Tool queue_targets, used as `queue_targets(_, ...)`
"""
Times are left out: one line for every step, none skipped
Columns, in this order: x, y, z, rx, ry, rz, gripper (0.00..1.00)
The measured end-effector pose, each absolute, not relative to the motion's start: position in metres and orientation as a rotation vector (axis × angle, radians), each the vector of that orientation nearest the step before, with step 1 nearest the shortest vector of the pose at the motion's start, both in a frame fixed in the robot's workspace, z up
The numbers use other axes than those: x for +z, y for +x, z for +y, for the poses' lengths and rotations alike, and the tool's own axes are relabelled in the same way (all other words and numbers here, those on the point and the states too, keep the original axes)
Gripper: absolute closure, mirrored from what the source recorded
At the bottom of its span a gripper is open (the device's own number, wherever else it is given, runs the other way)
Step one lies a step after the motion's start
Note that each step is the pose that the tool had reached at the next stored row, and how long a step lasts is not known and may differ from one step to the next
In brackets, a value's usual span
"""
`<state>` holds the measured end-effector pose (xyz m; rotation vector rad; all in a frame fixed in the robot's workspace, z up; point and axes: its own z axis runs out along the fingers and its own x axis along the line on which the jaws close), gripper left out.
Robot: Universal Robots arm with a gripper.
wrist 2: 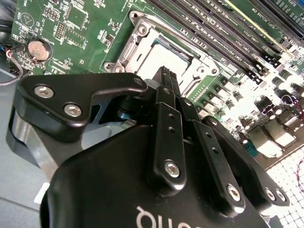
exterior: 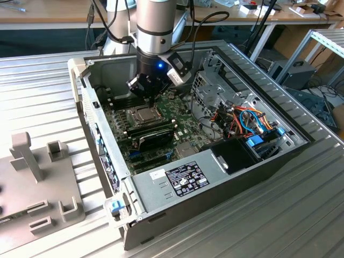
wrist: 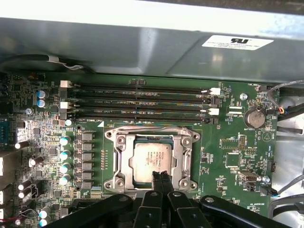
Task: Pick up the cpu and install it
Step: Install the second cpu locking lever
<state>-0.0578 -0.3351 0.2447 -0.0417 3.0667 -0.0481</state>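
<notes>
The cpu (wrist: 150, 157), a small silver-grey square chip, lies flat inside the motherboard socket with its metal frame (wrist: 118, 142) around it. It is also seen in the exterior view, cpu (exterior: 144, 113), and in the second wrist view, cpu (wrist 2: 159, 51). My gripper (wrist: 160, 177) hovers just over the chip's edge with its two black fingers pressed together and nothing between them. In the exterior view the gripper (exterior: 152, 98) hangs down inside the open computer case, right above the socket. The shut fingertips (wrist 2: 164, 78) point down at the chip.
Memory slots (wrist: 137, 99) run beside the socket. A long black expansion card (exterior: 153, 134) lies just in front of it. The power supply (exterior: 183, 178), drive cage (exterior: 215, 88) and bundled cables (exterior: 247, 121) crowd the case. A grey fixture (exterior: 32, 183) stands at the exterior view's left.
</notes>
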Motion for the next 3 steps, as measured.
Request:
queue_targets(0.2447, -0.0575, -0.3351, -0.048, -0.042, 3.067, 0.89)
queue_targets(0.2447, -0.0572, -0.3351, -0.048, -0.042, 3.067, 0.89)
queue_targets(0.2447, -0.057, -0.3351, -0.048, -0.042, 3.067, 0.89)
